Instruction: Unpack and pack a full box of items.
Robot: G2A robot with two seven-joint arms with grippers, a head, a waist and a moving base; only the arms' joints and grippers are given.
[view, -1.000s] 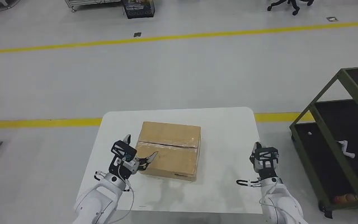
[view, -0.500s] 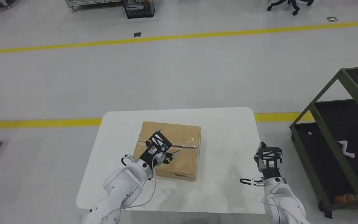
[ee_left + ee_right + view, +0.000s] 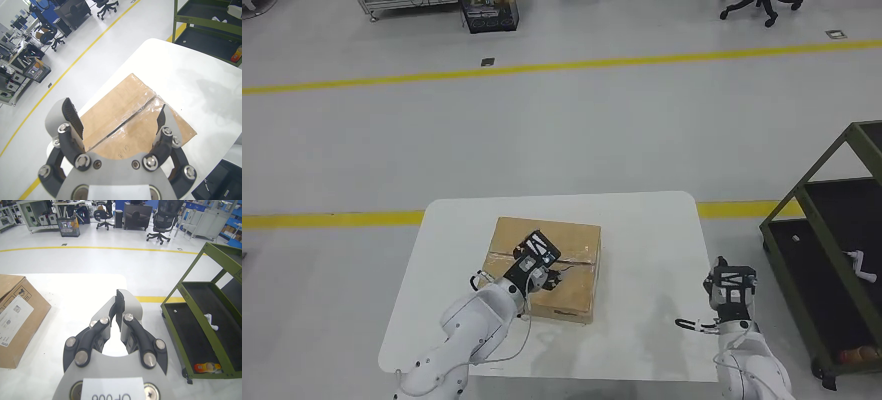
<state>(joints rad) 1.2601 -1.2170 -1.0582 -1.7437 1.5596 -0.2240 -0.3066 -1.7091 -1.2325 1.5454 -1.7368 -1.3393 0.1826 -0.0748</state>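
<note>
Tape (image 3: 145,101) sealing the cardboard box (image 3: 567,240), central on the counter (image 3: 647,225), could make the spread left claw (image 3: 115,103) just above it skid and shove the box sideways, while the right claw (image 3: 119,303) sits closed aside.

Handwritten mark, perhaps "15", on the box (image 3: 117,106) top; side label (image 3: 15,319) unreadable.

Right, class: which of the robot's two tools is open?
The left tool, its fingers spread wide above the box. The right tool is shut and sits away from the box.
</note>
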